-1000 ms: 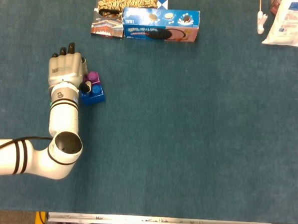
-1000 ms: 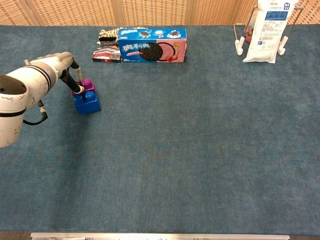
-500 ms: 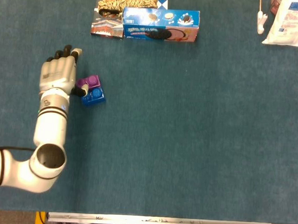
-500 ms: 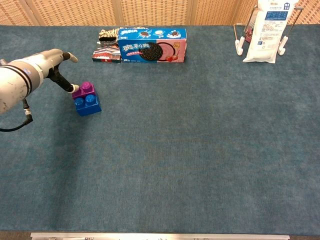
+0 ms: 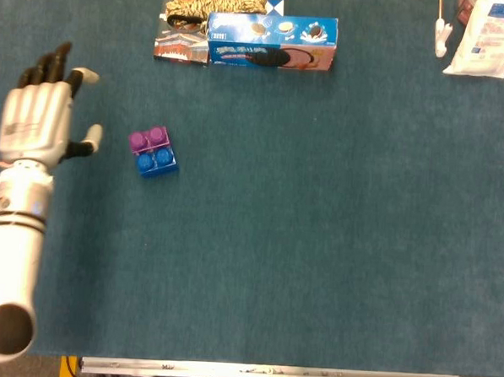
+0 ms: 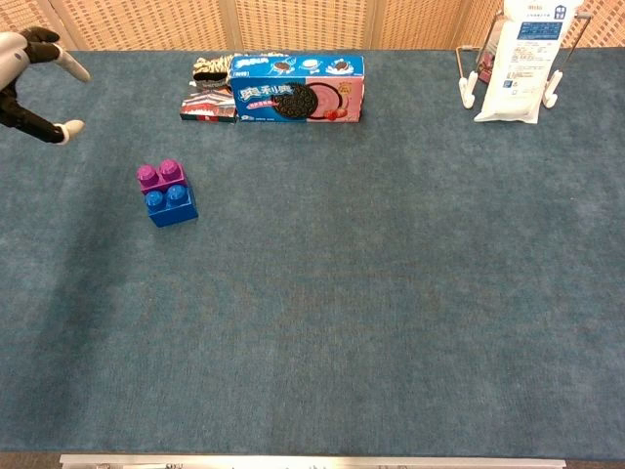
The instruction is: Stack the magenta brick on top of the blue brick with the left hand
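The magenta brick [image 5: 148, 138] [image 6: 159, 175] sits on the far half of the blue brick [image 5: 157, 162] [image 6: 171, 204], left of the table's middle. My left hand [image 5: 38, 116] [image 6: 29, 68] hangs well to the left of the bricks, fingers spread, holding nothing and touching neither brick. The right hand does not show in either view.
A blue cookie box [image 5: 271, 41] [image 6: 298, 89] lies at the back with a small dark packet [image 5: 182, 45] and a striped item [image 5: 215, 5] beside it. A white bag [image 5: 490, 39] [image 6: 525, 61] on a stand is at the back right.
My left hand has let go of the magenta brick and drawn away to the left, fingers opening. The magenta brick stays on the blue one.
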{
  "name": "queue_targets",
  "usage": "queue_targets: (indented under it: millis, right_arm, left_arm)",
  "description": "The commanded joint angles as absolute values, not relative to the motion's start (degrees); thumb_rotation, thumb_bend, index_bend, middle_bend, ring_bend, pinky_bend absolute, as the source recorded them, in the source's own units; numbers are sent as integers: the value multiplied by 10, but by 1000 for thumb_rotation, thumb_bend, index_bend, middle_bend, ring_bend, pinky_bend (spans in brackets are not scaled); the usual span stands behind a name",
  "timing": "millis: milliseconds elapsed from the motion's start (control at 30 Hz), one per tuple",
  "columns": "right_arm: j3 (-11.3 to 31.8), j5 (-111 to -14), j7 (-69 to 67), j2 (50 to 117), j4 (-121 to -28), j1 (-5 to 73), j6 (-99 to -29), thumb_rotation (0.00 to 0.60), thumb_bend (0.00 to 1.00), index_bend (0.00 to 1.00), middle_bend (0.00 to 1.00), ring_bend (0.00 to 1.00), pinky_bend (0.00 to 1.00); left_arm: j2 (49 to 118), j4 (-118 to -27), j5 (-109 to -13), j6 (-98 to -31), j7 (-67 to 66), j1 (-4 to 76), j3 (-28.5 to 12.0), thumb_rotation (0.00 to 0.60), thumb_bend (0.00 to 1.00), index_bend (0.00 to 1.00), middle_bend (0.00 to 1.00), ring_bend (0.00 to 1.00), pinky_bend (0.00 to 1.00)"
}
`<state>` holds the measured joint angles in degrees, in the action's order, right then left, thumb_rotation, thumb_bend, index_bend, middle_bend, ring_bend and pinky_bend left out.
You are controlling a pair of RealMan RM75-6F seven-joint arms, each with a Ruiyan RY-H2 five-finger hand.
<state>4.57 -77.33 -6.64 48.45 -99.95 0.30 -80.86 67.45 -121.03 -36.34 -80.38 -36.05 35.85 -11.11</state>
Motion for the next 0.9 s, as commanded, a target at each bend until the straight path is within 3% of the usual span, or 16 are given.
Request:
queue_targets:
  millis: [33,200,367,600,900]
  right_arm:
    - [45,-769,-50,490,-1003,7,-804,600,0,178,240,173,305]
    - [43,-768,-21,497,-1010,9,-803,600,0,178,240,173,305]
    - [42,-761,9,507,-1015,15,-798,600,0,178,240,173,305]
    - [39,-759,34,515,-1020,21,-790,600,0,178,240,173,305]
    - [44,-734,32,522,-1005,37,-757,600,0,179,240,173,305]
  left_arm:
    - [616,-1195,-573,-859,-274,262,-12,600,342,262,0,0,103]
    - [573,-1133,-724,-845,-142,205,53,600,342,274,0,0,102]
    - [562,-1068,-819,-866,-125,168,88,600,342,285,0,0,102]
    - [608,-976,-881,-949,-96,109,78,600,343,378,88,2,102]
    - [604,-961,-882,-925,-65,97,63,600,342,406,102,13,102]
